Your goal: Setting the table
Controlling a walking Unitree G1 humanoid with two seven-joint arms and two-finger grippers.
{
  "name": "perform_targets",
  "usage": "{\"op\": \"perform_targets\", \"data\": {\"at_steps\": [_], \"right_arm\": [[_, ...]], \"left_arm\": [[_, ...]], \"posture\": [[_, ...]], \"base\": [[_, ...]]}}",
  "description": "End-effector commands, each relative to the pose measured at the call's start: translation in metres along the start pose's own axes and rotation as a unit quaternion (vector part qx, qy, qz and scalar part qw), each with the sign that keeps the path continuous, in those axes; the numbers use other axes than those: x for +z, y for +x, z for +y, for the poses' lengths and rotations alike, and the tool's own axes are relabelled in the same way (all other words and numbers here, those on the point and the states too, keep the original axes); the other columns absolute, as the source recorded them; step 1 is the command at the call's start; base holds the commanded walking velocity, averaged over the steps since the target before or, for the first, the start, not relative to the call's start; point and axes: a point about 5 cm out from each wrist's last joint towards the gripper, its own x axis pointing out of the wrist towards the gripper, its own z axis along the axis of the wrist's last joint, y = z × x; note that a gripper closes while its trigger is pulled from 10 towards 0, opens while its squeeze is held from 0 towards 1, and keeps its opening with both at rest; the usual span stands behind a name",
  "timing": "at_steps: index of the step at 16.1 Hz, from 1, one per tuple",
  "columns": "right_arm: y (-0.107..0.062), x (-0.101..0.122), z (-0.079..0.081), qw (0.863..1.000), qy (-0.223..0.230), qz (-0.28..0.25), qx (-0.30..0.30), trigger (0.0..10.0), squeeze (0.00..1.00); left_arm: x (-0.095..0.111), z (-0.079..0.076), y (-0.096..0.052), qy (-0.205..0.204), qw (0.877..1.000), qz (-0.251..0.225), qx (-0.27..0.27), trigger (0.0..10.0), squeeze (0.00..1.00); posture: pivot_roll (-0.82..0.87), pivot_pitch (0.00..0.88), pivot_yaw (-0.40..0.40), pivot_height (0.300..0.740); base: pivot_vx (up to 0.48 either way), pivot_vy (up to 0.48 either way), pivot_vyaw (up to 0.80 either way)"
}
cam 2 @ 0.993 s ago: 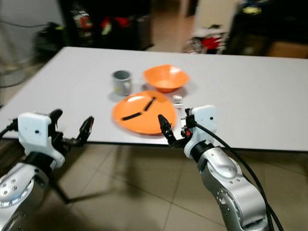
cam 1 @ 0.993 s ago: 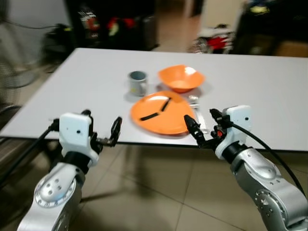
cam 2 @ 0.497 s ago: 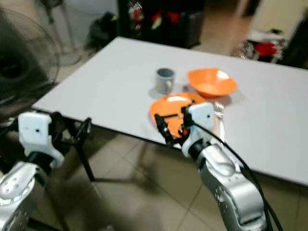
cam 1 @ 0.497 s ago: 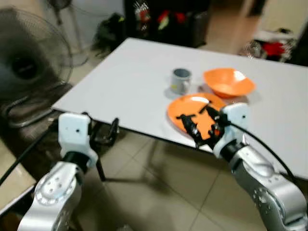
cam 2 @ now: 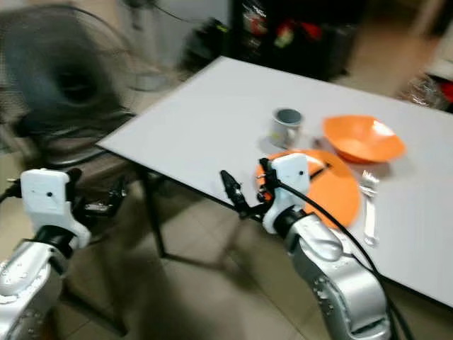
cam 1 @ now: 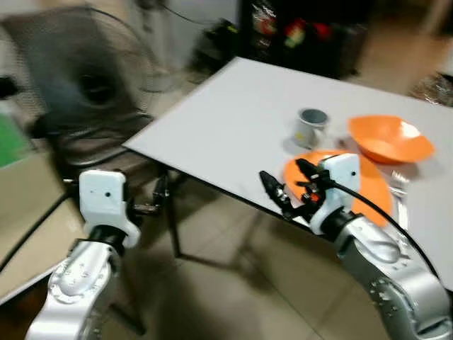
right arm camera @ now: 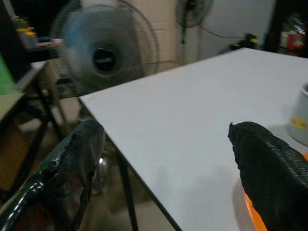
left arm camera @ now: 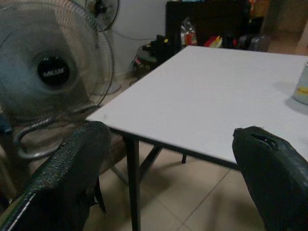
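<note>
Round orange plate (cam 2: pixel 338 190) lies flat on smooth white table (cam 1: pixel 241 120).

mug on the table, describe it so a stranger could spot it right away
On the white table, look at the group of dishes. The mug stands beside the orange bowl and behind the orange plate. It is the only grey, upright cylinder among them.

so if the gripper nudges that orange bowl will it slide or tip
The orange bowl looks like thin plastic, so probably light. On the smooth white table it would likely slide rather than tip, since it sits low and wide.
</note>
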Motion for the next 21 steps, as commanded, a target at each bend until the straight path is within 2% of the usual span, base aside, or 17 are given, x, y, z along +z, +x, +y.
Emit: {"op": "perform_targets", "data": {"at_steps": [1, 9, 14, 16, 17, 18, 21], "right_arm": [[-0.001, 0.001, -0.002, 1.0, -0.001, -0.001, -0.002, 10.0, 1.0], [0.005, -0.002, 0.0, 1.0, 0.012, 0.0, 0.0, 10.0, 1.0], [0.004, -0.01, 0.001, 1.0, 0.019, 0.011, 0.011, 10.0, 1.0], [0.008, -0.012, -0.001, 0.999, 0.043, 0.018, 0.01, 10.0, 1.0], [0.01, -0.014, -0.001, 0.999, 0.044, 0.021, 0.014, 10.0, 1.0], [0.011, -0.014, 0.0, 0.999, 0.047, 0.022, 0.018, 10.0, 1.0], [0.015, -0.015, 0.006, 0.999, 0.03, 0.025, 0.037, 10.0, 1.0]], "left_arm": [[0.002, 0.0, 0.0, 0.011, 1.0, -0.004, 0.004, 10.0, 0.0], [0.004, 0.003, 0.0, 0.011, 1.0, -0.006, 0.007, 10.0, 0.0], [0.002, 0.002, 0.001, 0.014, 1.0, 0.0, 0.005, 10.0, 0.0], [0.009, 0.002, 0.005, 0.015, 1.0, -0.01, 0.008, 10.0, 0.0], [0.008, 0.003, 0.006, 0.028, 1.0, -0.003, 0.012, 10.0, 0.0], [0.01, 0.003, 0.007, 0.023, 1.0, -0.009, 0.015, 10.0, 0.0], [0.015, 0.003, 0.01, 0.038, 0.999, -0.021, -0.002, 10.0, 0.0]], "posture": [[-0.11, 0.025, 0.002, 0.74], [-0.08, 0.004, -0.008, 0.74], [-0.06, 0.012, 0.018, 0.74], [-0.05, 0.011, 0.016, 0.74], [-0.04, 0.01, 0.017, 0.74], [-0.05, 0.012, 0.022, 0.74], [-0.05, 0.017, 0.035, 0.74]], "base": [[0.0, 0.0, 0.8], [0.0, 0.0, 0.8], [0.0, 0.368, 0.8], [0.0, 0.0, 0.0], [0.0, 0.0, 0.0], [0.0, 0.0, 0.0], [0.091, 0.0, 0.0]]}}
